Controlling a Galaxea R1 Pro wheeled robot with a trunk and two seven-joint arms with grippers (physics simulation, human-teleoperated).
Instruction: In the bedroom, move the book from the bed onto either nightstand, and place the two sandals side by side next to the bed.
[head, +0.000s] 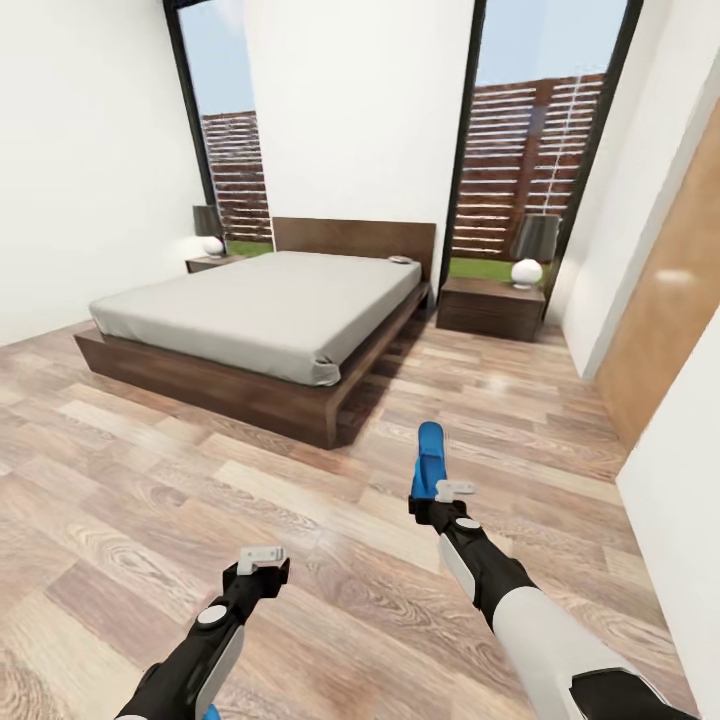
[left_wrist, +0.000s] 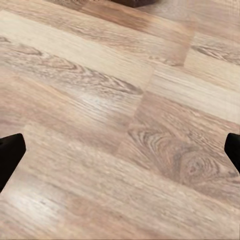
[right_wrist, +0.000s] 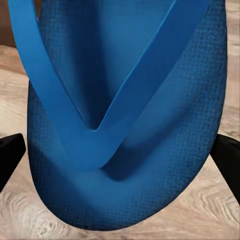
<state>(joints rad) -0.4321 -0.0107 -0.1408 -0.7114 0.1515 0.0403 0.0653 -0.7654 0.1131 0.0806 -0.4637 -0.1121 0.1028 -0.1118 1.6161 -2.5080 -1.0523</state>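
We are holding a blue sandal (head: 431, 460) in our right gripper (head: 452, 492), just below the frame's centre, above the wood floor (head: 150, 500). Our left gripper (head: 262, 557), lower left, is hovering with jaws spread wide. The bed (head: 260, 310) is lying at centre left, a nightstand (head: 490, 305) to its right, and something small (head: 402, 261) is sitting near the headboard (head: 355, 240).

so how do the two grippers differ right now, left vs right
The right gripper holds a blue sandal that sticks out ahead of it toward the bed; the left gripper holds nothing, with bare wood floor in front of it. The right one reaches further forward; the left sits nearer the robot. Both have black fingers and a white piece on top of black wrists and hang above the floor.
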